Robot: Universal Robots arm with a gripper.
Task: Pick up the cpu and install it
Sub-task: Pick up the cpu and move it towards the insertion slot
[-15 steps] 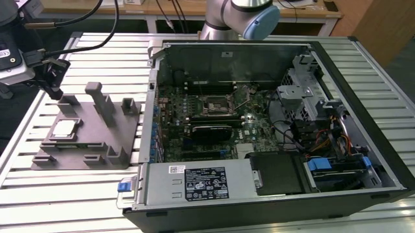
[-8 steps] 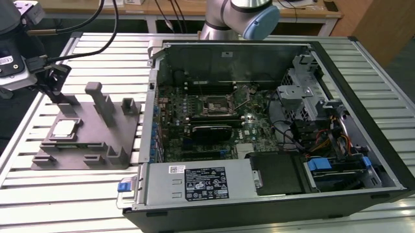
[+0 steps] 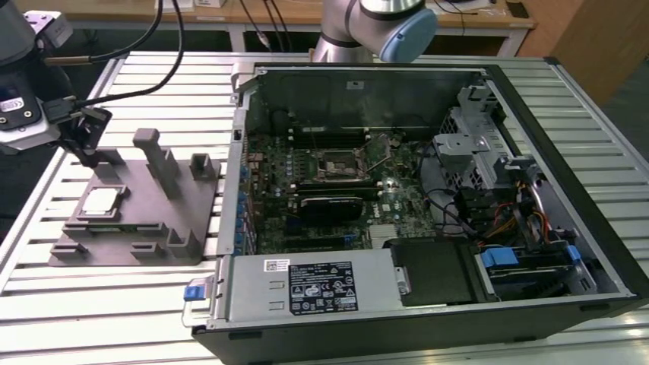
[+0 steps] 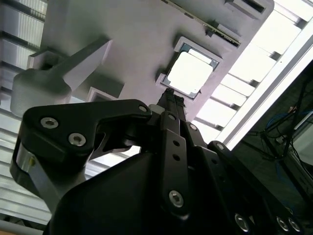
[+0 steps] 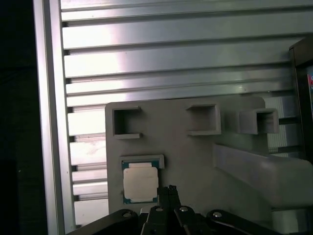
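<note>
Silvery cpu [image 3: 100, 201] flat in grey fixture [image 3: 142, 217]

Above the grey fixture [image 3: 132, 220], the corner pocket holding the cpu [image 3: 99, 201] is open from above, ringed only by a low rim. The gripper [image 3: 90, 160], its fingers together, hangs over the fixture near that pocket. One tall post rises from the fixture's middle. The computer case [image 3: 239, 137] wall stands just beside the fixture's edge on the exterior view's right. Bare slatted table [image 3: 61, 304] borders the fixture's other sides.
</note>
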